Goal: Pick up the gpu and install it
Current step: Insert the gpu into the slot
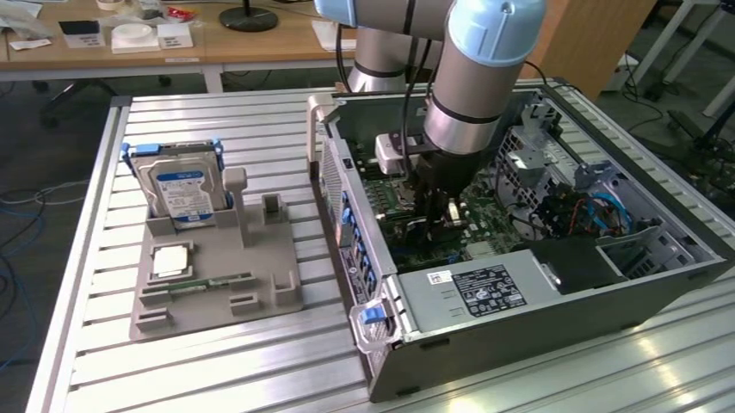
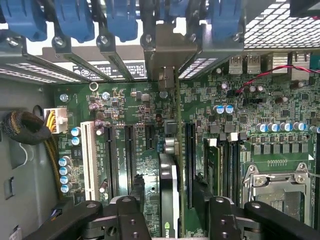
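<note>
Wrist view, near: gripper [image 2: 170, 210] spread wide, fingers [image 2: 131, 215] clear of the gpu [image 2: 169, 192] standing edge-on in a motherboard [image 2: 135, 125] slot. Exterior view, farther: arm [image 1: 477, 77] plunged straight down into the computer case [image 1: 540, 301]; hard drive [image 1: 178, 185] beside the case.

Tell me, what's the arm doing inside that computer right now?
Gripper open, down inside the case. Gpu standing edge-on in a motherboard slot between the fingers, not gripped. Nothing in the way.
</note>
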Robot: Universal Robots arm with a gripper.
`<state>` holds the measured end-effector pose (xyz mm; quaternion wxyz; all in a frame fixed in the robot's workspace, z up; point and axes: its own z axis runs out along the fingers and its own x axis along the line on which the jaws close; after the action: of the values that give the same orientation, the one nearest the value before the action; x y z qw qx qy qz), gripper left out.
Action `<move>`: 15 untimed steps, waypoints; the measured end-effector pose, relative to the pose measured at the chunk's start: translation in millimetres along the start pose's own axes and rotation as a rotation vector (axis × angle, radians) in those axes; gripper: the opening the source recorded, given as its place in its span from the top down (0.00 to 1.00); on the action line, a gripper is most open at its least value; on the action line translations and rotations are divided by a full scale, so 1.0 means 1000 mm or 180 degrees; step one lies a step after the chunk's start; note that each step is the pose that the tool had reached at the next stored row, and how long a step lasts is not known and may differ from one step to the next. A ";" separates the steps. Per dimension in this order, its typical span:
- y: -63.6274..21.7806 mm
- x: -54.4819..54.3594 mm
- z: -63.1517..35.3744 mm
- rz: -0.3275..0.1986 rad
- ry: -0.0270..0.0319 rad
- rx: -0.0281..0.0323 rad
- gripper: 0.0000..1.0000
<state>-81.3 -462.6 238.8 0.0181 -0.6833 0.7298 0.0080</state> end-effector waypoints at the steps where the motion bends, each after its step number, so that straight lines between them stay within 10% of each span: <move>1: 0.0000 0.000 0.0000 0.0000 0.0000 0.0000 0.48; 6: 0.0000 0.000 -0.0031 0.0000 0.0001 0.0000 0.48; 10: -0.0007 -0.002 -0.0471 -0.0001 0.0009 0.0001 0.48; 15: -0.0008 -0.002 -0.0590 -0.0001 0.0026 0.0002 0.48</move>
<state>-81.3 -462.6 297.9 0.0153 -0.6834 0.7298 0.0050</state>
